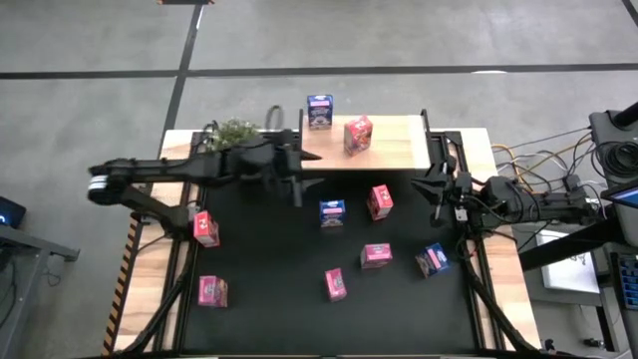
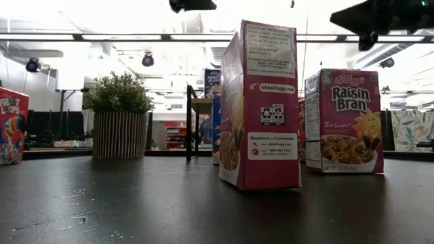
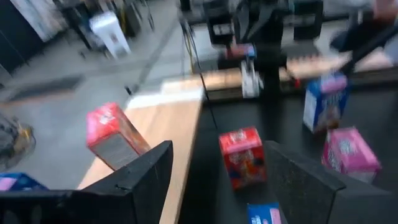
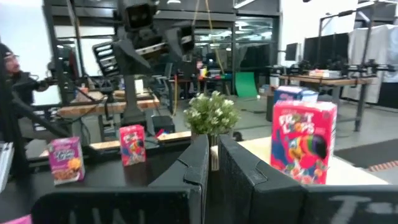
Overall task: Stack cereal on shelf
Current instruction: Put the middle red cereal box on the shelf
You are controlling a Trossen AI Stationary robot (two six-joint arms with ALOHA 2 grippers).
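Two small cardboard cereal boxes are seen on the pale wooden shelf board (image 1: 394, 150) at twelve o'clock of the black tabletop (image 1: 289, 299); seven others are scattered on the tabletop.

The left gripper (image 1: 296, 178) is held with fingers spread and empty at the shelf's nine o'clock end, beside the green potted plant (image 1: 232, 131). The right gripper (image 1: 436, 189) is kept pressed together, empty, at the shelf's three o'clock end. A blue box (image 1: 320, 111) and a red box (image 1: 358, 134) are stood on the board.
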